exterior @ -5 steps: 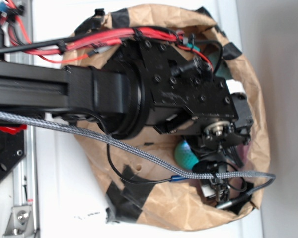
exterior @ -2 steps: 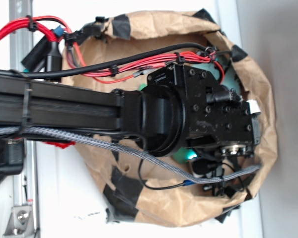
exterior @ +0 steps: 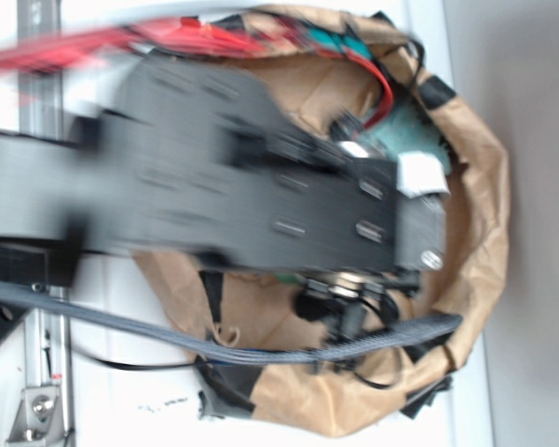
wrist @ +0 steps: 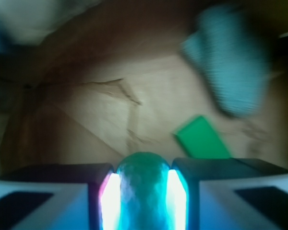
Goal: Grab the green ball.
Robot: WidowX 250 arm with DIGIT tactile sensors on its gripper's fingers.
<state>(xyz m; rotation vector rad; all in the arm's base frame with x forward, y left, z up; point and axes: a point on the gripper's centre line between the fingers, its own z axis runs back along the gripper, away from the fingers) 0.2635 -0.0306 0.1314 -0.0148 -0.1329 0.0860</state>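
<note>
In the wrist view the green ball [wrist: 143,189] sits squeezed between my two fingers [wrist: 67,196], its dimpled top rising above them. My gripper [wrist: 143,201] is shut on it, held above the brown paper floor of the bag. In the exterior view the blurred black arm [exterior: 261,200] covers the bag's middle, and neither the ball nor the fingertips show there.
A flat green block [wrist: 201,139] lies on the paper to the right of my fingers. A teal terry cloth [wrist: 230,72] lies at the upper right, also seen as teal cloth [exterior: 405,130] by the bag's rim. The brown paper bag wall [exterior: 480,223] rings the space; cables [exterior: 261,352] hang below the arm.
The arm has swung upward in the exterior view and is now motion-blurred. The ball seen beside the gripper earlier no longer shows there.
</note>
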